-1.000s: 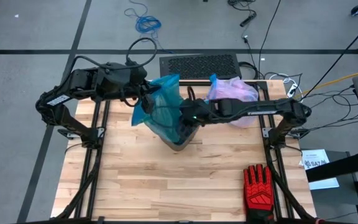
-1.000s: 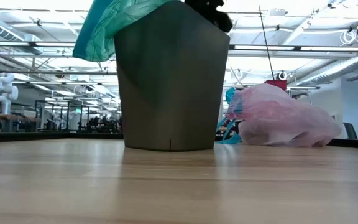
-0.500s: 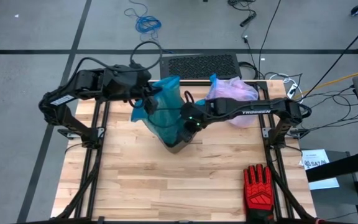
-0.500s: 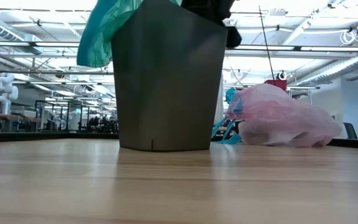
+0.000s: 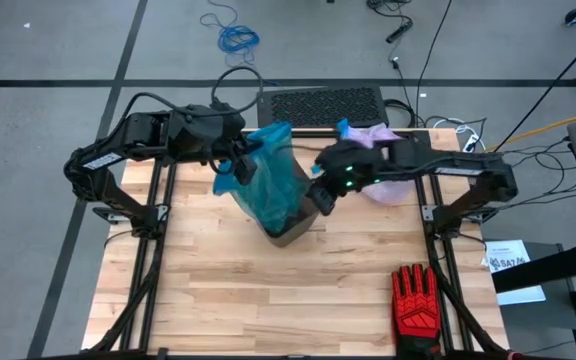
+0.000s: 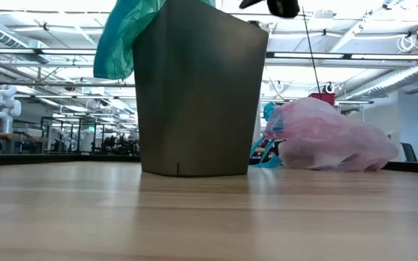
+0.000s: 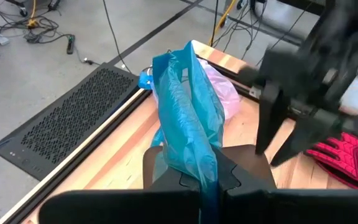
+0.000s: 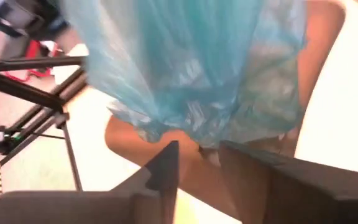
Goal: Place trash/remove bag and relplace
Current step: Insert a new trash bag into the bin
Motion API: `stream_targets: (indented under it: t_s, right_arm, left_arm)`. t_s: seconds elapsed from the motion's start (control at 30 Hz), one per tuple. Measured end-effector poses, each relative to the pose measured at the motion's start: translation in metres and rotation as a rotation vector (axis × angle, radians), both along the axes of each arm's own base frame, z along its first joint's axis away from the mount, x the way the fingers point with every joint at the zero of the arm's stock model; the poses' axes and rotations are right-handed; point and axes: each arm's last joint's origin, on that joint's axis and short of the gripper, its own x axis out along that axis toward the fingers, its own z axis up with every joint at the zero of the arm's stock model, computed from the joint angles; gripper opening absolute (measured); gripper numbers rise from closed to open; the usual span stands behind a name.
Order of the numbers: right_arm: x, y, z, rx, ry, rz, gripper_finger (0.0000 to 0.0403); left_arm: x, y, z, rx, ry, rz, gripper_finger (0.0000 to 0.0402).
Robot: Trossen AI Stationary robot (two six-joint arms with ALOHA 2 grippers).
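First, saw the left tool [image 5: 236, 168] over the back left of the table [image 5: 218, 290], squeezed shut on the edge of the teal bag [image 5: 268, 175]. Found that teal bag pulled up high and drooping over the left rim of the dark bin [image 6: 198, 94]. Spotted the bin standing upright near the middle of the table, with the teal bag partly inside it. Next, noticed the right tool [image 5: 323, 200] just beside the bin's right rim, fingers a little way apart, narrow, holding nothing, with the teal bag close in front. Farther right, saw the pink bag [image 6: 325, 138] lying slumped on the back right of the table, apart from the bin. Last, noted a red glove [image 5: 415, 300] flat at the front right corner.
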Motion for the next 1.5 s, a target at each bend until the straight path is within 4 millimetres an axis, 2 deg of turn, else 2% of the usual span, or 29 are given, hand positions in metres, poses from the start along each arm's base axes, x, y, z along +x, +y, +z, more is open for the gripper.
stream_targets:
  t_s: [0.1,0.23,0.3,0.4,0.57,0.77,1.0,1.33,1.5]
  right_arm:
    - [-0.013,0.000,0.019,-0.064,-0.095,0.053,0.0137]
    - [-0.024,0.005,0.054,-0.281,-0.366,0.191,0.0173]
    - [-0.023,0.006,0.069,-0.421,-0.488,0.202,0.0182]
    - [-0.018,0.004,0.077,-0.611,-0.548,0.201,0.0184]
    - [-0.003,0.000,0.075,-0.841,-0.472,0.201,0.0185]
    - [0.013,0.000,0.075,-0.966,-0.425,0.265,0.0185]
    - [0.016,0.000,0.065,-0.962,-0.304,0.344,0.0185]
    - [0.021,-0.008,0.056,-0.949,-0.248,0.340,0.0185]
    - [0.033,-0.013,0.043,-0.936,-0.201,0.343,0.0163]
  left_arm:
    - [0.001,0.000,-0.001,-0.009,0.001,-0.013,0.0000]
    - [0.002,-0.001,0.000,-0.018,-0.009,-0.029,0.0000]
    - [0.002,-0.001,0.000,-0.020,-0.009,-0.031,0.0000]
    - [0.002,-0.001,0.000,-0.029,-0.010,-0.042,0.0000]
    - [0.005,-0.002,-0.002,-0.071,-0.009,-0.069,0.0000]
    - [0.017,-0.003,-0.009,-0.100,0.021,-0.108,0.0000]
    - [0.022,-0.003,-0.012,-0.103,0.026,-0.124,0.0000]
    - [0.023,-0.004,-0.010,-0.102,0.009,-0.159,0.0000]
    - [0.024,-0.004,-0.008,-0.108,-0.016,-0.174,0.0000]
